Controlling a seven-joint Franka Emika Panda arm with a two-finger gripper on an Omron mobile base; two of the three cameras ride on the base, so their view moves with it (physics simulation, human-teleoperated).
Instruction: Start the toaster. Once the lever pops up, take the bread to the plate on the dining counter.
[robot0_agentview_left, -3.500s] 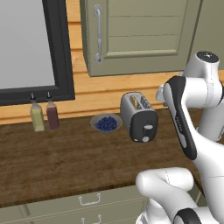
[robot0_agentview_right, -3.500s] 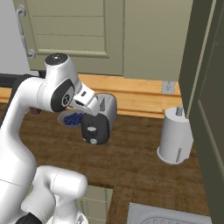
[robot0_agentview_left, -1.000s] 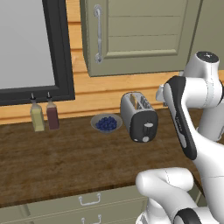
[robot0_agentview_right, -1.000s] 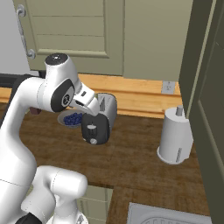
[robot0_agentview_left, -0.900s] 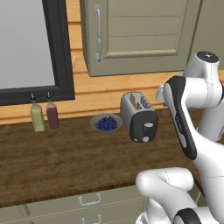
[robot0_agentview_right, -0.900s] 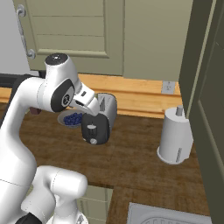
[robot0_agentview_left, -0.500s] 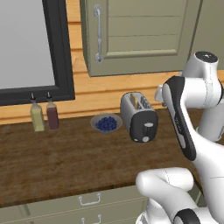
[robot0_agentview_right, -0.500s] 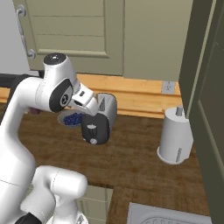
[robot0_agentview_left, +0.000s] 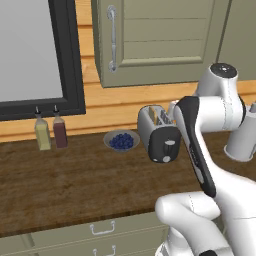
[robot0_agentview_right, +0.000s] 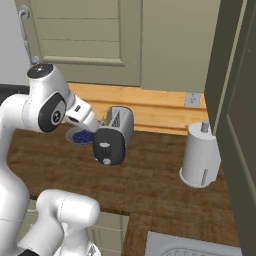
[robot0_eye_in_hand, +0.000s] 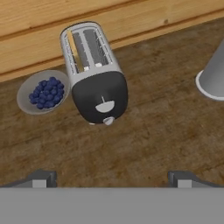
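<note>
Claw (robot0_eye_in_hand: 109, 177) spread wide above the toaster (robot0_eye_in_hand: 94, 74), lever (robot0_eye_in_hand: 105, 105) not yet pressed.
Coming down off-centre could hit the knob (robot0_eye_in_hand: 108, 121) below or shove the toaster into the blueberry bowl (robot0_eye_in_hand: 43, 91).

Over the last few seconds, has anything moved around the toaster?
The arm has shifted very slightly to the left; nothing was grasped or released. The toaster, the bread in its slot, the blueberry bowl and the gripper's wide-open jaws stayed as they were.

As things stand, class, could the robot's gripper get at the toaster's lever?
Probably yes: the open gripper faces the toaster end-on, and bare worktop lies before the lever.
</note>
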